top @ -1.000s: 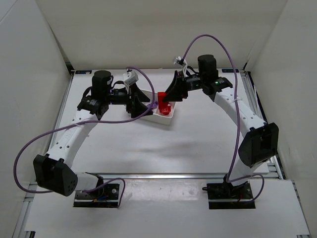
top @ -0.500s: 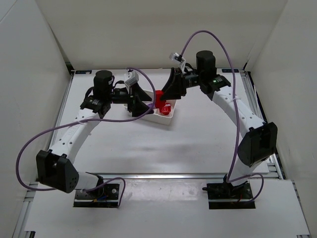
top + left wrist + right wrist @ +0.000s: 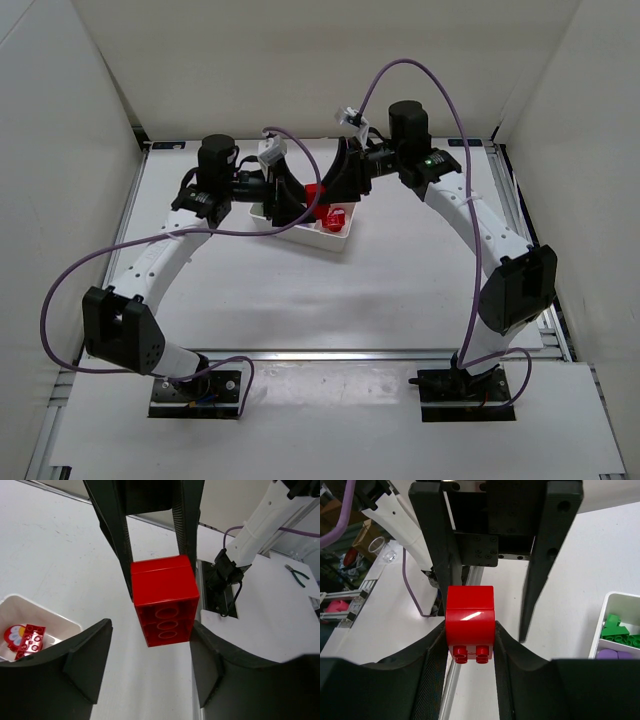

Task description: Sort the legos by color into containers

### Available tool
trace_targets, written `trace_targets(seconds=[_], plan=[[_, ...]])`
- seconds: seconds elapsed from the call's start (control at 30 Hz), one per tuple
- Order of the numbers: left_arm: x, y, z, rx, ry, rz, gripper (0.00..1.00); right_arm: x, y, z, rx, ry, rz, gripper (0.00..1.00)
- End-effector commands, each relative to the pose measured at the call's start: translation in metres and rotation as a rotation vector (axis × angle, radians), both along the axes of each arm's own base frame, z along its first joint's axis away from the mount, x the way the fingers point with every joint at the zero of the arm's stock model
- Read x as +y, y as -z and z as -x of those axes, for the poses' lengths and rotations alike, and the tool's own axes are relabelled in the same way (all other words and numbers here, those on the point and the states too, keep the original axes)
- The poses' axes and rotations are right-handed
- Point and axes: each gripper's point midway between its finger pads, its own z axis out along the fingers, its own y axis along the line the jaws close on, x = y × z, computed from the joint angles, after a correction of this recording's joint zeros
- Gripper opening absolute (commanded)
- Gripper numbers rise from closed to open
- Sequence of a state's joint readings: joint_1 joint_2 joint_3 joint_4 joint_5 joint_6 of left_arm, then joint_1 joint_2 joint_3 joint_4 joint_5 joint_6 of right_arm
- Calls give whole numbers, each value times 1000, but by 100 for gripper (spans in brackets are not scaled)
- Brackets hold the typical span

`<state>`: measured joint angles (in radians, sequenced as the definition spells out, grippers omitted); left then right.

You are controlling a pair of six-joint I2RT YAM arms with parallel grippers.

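1. The red rectangular plastic lego brick (image 3: 164, 600) hangs in the air above the bench, off it altogether. In the overhead view it sits just at 11 o'clock of the small red pieces (image 3: 335, 217) in the tray.
2. The right claw (image 3: 470, 635) is clamped on the brick's two long sides, with the studs facing that arm's wrist camera.
3. The left claw (image 3: 150, 627) stands apart, with a finger on either side of the brick's hollow end. One finger is close to the plastic and the other shows a plain gap, so it holds nothing yet.
4. Handling, as a judgement: the brick looks light, hard and glossy. It is stiff enough to take a firm squeeze but smooth enough to slip or pivot if pinched near an edge.
5. The flat side walls are the best hold, taken squarely at mid-height, not on the studs or corners.
6. The shallow white rectangular plastic tray (image 3: 57, 622) lies at 12 o'clock on the bench. Red pieces fill its end compartment, and green bricks (image 3: 618, 630) and purple bricks (image 3: 610, 655) lie in separate compartments.
7. The white bench (image 3: 330, 290) is flat, matte and plain, with white walls on three sides. The purple cables (image 3: 400, 75) loop above both arms, and could snag in so tight a meeting.
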<state>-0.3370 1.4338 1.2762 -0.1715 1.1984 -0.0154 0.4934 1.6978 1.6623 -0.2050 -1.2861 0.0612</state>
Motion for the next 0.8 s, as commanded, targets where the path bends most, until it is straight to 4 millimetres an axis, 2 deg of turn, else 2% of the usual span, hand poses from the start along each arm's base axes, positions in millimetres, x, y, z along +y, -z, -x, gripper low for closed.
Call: trace_targets(seconds=[0.0,0.17,0.2,0.37,0.4,0.47,0.5,0.67,0.77], plan=[[-3,-21,8,-35,42,33,71,1,-11,4,-48,-16,-17,0],[-4,-24,8,-20,46,39,60,1,-4,2,-68,-5,-6,0],[-4,-23,6,-16,44,39,53,1,-3,1,-69,3,-1,0],[-6,-24,3,9,45,38,32,1,4,-2,-75,16,13,0],[-6,-24,3,16,45,38,25,2,5,-2,-82,18,13,0],[-6,-23,3,18,45,37,18,1,6,-3,-81,23,18,0],[-6,-22,1,22,39,35,11,1,7,-4,-93,30,20,0],[-4,-19,2,22,18,23,10,-6,18,-9,-103,62,47,0],[1,-14,6,26,4,14,10,-19,22,-18,-112,109,62,0]])
